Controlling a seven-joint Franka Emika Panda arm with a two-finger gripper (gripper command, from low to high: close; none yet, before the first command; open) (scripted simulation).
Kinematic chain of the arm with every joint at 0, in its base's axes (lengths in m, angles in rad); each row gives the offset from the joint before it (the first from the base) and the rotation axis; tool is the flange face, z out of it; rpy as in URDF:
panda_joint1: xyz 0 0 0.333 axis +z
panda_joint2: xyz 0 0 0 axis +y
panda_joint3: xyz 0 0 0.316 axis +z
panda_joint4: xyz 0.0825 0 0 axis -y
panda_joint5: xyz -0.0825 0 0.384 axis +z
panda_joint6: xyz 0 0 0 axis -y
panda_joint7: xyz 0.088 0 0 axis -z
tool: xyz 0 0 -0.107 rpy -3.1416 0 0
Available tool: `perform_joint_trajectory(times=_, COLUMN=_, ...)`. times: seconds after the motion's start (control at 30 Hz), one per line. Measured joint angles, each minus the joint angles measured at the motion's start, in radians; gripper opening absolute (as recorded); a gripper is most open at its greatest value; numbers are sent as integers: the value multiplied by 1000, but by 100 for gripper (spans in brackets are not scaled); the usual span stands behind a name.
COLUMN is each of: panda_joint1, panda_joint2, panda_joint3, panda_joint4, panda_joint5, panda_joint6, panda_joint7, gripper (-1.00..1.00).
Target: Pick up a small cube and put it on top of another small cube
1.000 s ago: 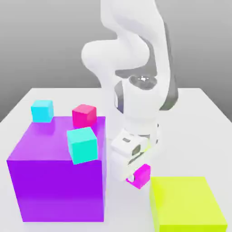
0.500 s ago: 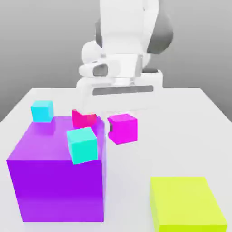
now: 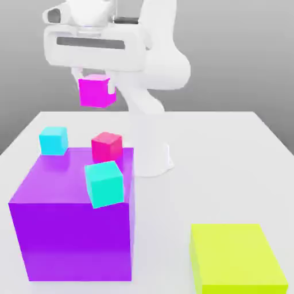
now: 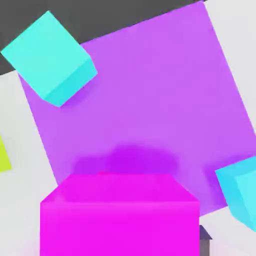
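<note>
High in the exterior view, my gripper (image 3: pixel 95 86) is shut on the small magenta cube (image 3: pixel 96 91), which hangs well above the table. The same cube (image 4: pixel 120 215) sits close to the camera in the hand view, with the top of the big purple block (image 4: pixel 145 100) below it. A crimson-pink small cube (image 3: pixel 107 146) stands at the far edge of the purple block (image 3: pixel 74 229), lower than the held cube and slightly to the exterior view's right of it. A cyan cube (image 3: pixel 104 183) rests tilted on the block's top near its front edge; another cyan cube (image 3: pixel 53 140) is by its far left corner.
A flat yellow-green block (image 3: pixel 236 258) lies on the white table (image 3: pixel 229 143) at the exterior view's lower right. The arm's white base (image 3: pixel 152 163) stands behind the purple block. Both cyan cubes (image 4: pixel 50 57) (image 4: pixel 242 192) show at the purple top's corners in the hand view.
The gripper has lifted the magenta cube from table level beside the yellow-green block, carrying it up and to the exterior view's left, high over the purple block's far side.
</note>
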Motion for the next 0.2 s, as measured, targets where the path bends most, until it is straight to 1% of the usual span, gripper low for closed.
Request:
perform_joint_trajectory(times=0.07, panda_joint1=-2, panda_joint2=25, panda_joint3=1, panda_joint4=-59, panda_joint5=2, panda_joint6=79, panda_joint7=0, gripper=-100)
perform_joint_trajectory(times=0.1, panda_joint1=-3, panda_joint2=32, panda_joint3=2, panda_joint4=-75, panda_joint5=4, panda_joint6=103, panda_joint7=-1, gripper=100)
perform_joint_trajectory(times=0.2, panda_joint1=-3, panda_joint2=32, panda_joint3=2, panda_joint4=-75, panda_joint5=4, panda_joint6=103, panda_joint7=-1, gripper=100)
